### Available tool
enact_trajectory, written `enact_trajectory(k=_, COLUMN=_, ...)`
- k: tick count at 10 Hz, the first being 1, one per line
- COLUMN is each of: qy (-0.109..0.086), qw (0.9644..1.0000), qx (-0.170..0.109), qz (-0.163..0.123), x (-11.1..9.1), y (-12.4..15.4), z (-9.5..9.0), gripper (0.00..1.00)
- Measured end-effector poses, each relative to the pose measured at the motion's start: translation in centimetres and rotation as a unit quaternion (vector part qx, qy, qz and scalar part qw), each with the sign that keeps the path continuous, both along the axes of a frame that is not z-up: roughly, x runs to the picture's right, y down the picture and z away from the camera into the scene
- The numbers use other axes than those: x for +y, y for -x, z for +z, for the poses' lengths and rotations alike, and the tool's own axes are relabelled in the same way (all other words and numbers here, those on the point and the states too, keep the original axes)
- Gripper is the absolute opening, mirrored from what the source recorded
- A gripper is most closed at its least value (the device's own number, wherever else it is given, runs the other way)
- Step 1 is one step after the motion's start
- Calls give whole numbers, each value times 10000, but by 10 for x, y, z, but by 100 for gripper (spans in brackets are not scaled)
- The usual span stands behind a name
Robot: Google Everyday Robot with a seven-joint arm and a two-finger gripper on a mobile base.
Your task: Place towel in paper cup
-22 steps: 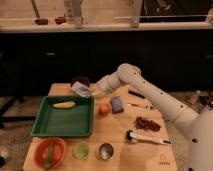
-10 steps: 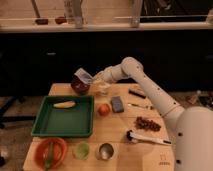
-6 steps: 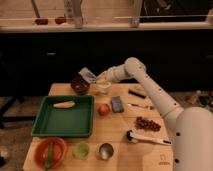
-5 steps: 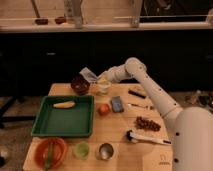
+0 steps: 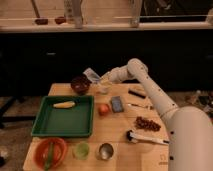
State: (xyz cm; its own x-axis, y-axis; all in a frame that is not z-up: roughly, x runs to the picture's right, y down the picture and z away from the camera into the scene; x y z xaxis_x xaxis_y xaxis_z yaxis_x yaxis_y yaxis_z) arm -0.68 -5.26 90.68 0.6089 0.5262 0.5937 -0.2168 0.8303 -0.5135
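One towel (image 5: 92, 75) | long axis slanting up-left | clenched in gripper (image 5: 102, 79) | above paper cup (image 5: 103, 88)

claw (image 5: 102, 78) above paper cup (image 5: 103, 89) | holding towel (image 5: 91, 75) | table (image 5: 120, 137)

gripper (image 5: 103, 78) above paper cup (image 5: 103, 88) — towel (image 5: 92, 75) left
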Motion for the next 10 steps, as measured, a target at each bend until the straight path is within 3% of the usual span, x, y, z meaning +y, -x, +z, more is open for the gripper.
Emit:
enact_trajectory(k=4, qy=108, qw=9999, qx=4, qz=116, x=-3, y=-6, z=18, gripper=0)
enact_trajectory(k=10, qy=148, qw=9995, qx=73, qz=285, x=-7, y=-24, z=23, gripper=0)
